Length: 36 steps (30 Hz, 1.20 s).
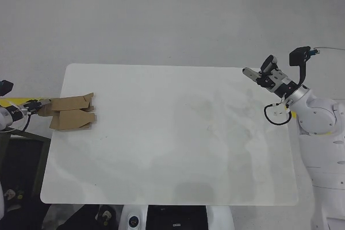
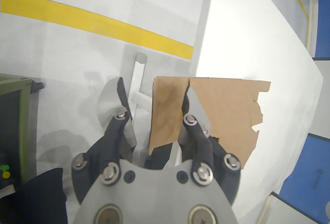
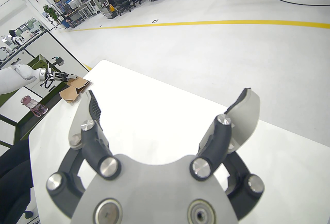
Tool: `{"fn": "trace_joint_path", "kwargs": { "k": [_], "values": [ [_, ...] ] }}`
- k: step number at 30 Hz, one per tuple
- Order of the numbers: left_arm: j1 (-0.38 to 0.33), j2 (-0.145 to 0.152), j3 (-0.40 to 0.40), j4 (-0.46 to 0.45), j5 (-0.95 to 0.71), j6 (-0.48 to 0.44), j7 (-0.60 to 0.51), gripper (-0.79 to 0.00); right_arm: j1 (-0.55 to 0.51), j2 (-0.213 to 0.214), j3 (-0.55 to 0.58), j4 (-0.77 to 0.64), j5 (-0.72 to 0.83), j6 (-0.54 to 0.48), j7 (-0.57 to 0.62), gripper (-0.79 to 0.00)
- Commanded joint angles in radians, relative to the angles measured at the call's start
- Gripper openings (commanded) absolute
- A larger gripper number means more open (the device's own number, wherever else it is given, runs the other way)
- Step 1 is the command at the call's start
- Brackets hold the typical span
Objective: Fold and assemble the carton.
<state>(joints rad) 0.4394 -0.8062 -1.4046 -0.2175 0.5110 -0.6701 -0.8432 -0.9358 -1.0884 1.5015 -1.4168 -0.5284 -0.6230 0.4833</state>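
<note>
Left wrist view: a flap of the carton [image 2: 221, 111] is seen between the spread fingers of the left gripper [image 2: 154, 87], length straight ahead; the open right gripper [image 1: 257, 66] is parked far off.

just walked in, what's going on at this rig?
The left gripper is at the left edge of the table, jaws open with an edge flap of the carton between them, not clamped. The carton lies partly opened up on the table, jutting past that edge, not yet assembled. The right gripper hangs open and empty over the far right corner, well away from the carton.
</note>
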Motion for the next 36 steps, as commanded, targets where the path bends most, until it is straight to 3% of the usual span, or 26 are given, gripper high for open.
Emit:
{"fn": "trace_joint_path", "kwargs": {
  "k": [1, 2, 12, 20, 28, 36],
  "values": [
    [-0.002, -0.001, -0.007, 0.005, -0.031, 0.000, -0.020, -0.680, 0.000, 0.000, 0.000, 0.000, 0.000, 0.000, 0.000, 0.000],
    [-0.002, -0.002, -0.011, 0.008, -0.048, -0.003, -0.032, -0.785, 0.000, 0.000, 0.000, 0.000, 0.000, 0.000, 0.000, 0.000],
    [-0.027, 0.006, -0.068, -0.003, -0.228, -0.027, -0.132, -0.785, 0.000, 0.000, 0.000, 0.000, 0.000, 0.000, 0.000, 0.000],
    [-0.075, 0.002, -0.116, -0.089, -0.427, -0.044, -0.251, -0.785, 0.000, 0.000, 0.000, 0.000, 0.000, 0.000, 0.000, 0.000],
    [-0.117, -0.027, -0.079, -0.204, -0.491, -0.007, -0.223, -0.785, 0.000, 0.000, 0.000, 0.000, 0.000, 0.000, 0.000, 0.000],
    [-0.138, -0.082, 0.015, -0.294, -0.530, 0.055, -0.153, -0.785, 0.000, 0.000, 0.000, 0.000, 0.000, 0.000, 0.000, 0.000]
  ]
}}
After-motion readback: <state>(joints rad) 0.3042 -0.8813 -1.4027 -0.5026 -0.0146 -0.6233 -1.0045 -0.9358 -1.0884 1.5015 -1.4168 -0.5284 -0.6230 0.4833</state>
